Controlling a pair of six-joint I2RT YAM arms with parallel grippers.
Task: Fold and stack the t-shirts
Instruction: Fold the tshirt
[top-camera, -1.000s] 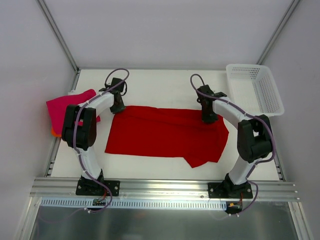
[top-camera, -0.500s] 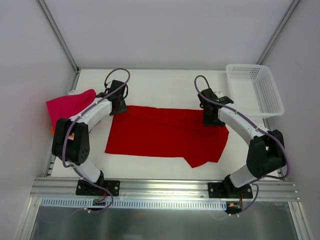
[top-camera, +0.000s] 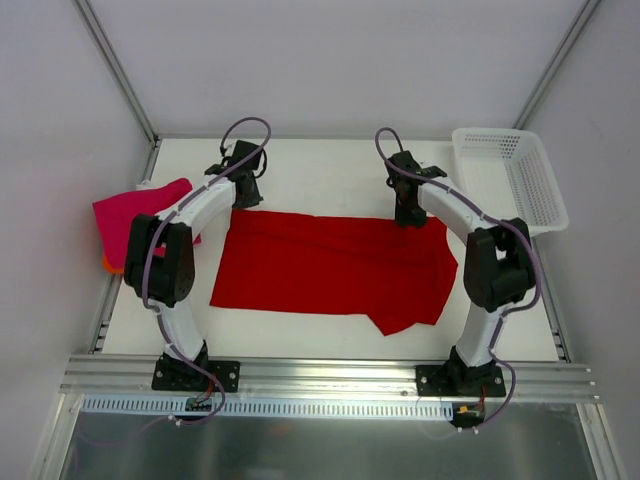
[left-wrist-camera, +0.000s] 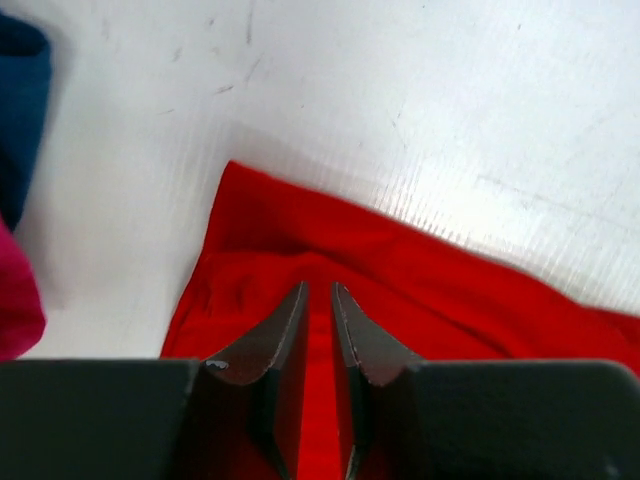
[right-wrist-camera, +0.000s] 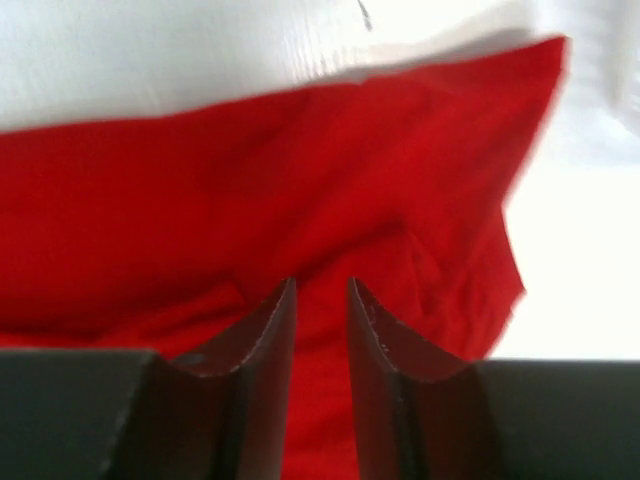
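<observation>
The bright red t-shirt (top-camera: 330, 265) lies spread out across the middle of the table, with a flap sticking out at its near right. My left gripper (top-camera: 243, 195) is at the shirt's far left corner. In the left wrist view (left-wrist-camera: 320, 288) its jaws are nearly closed, hovering empty above the red cloth (left-wrist-camera: 430, 290). My right gripper (top-camera: 408, 213) is at the far right corner. In the right wrist view (right-wrist-camera: 322, 282) its jaws are slightly open above the puckered red cloth (right-wrist-camera: 200, 170).
A magenta-pink folded shirt (top-camera: 140, 212) lies at the table's left edge with an orange one (top-camera: 107, 264) peeking out beneath it. A blue shirt (left-wrist-camera: 18, 110) shows in the left wrist view. A white mesh basket (top-camera: 510, 180) stands at the far right.
Both grippers have moved only a little and are still at the shirt's far corners. The shirt's outline has barely changed.
</observation>
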